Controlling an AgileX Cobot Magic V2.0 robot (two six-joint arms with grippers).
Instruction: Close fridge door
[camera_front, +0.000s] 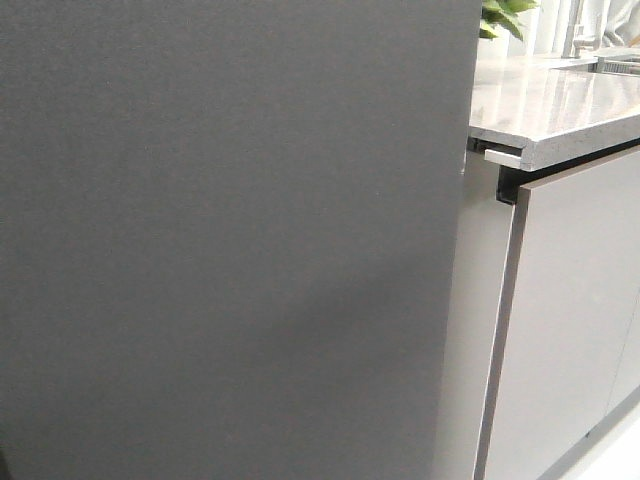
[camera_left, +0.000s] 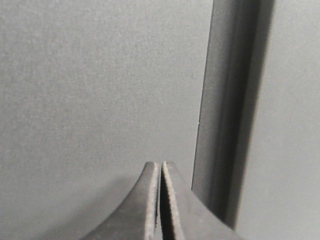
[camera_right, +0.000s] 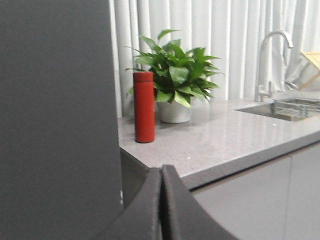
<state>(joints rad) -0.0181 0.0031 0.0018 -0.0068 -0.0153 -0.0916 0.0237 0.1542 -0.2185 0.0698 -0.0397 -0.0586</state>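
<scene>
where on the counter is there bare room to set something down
The countertop is bare between the red bottle and the sink, forward to its front edge. The back corner is crowded: bottle and potted plant stand close together beside the fridge door. The faucet borders the sink.

A red bottle (camera_right: 144, 107) is standing upright on the grey tabletop (camera_right: 220, 142), with a leafy plant (camera_right: 176, 75) in a white pot (camera_right: 173, 112) sitting just beside it. Further along, a curved tap (camera_right: 270, 60) is rising over the sink (camera_right: 282, 108). White curtains (camera_right: 235, 30) are hanging behind, pale cabinet doors (camera_front: 570, 330) below.
</scene>
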